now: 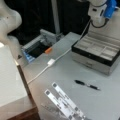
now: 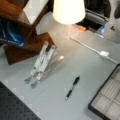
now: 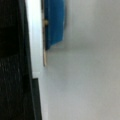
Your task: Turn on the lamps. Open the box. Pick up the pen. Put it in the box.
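The pen is seen lying flat on the bare grey worktop, apart from everything else, in the open stretch in front of the box. In a front view its long axis runs almost level, dipping slightly toward that view's right; in a front view it lies on a diagonal, one end toward the top right and the other toward the bottom left. Which end is the tip cannot be told.

The box is shown open near the far right corner of the worktop, its pale compartmented inside facing up, and nothing can be made out in the compartments; in a front view only its corner is caught at the bottom right. A lit lamp shade glows above the worktop's far edge. Two long white bars lie side by side near the front edge, well apart from the pen. A white cable with a small switch block crosses the worktop.

The tool is held high above the box's back edge, touching nothing; how far it is open cannot be told. No writing or label can be read anywhere.
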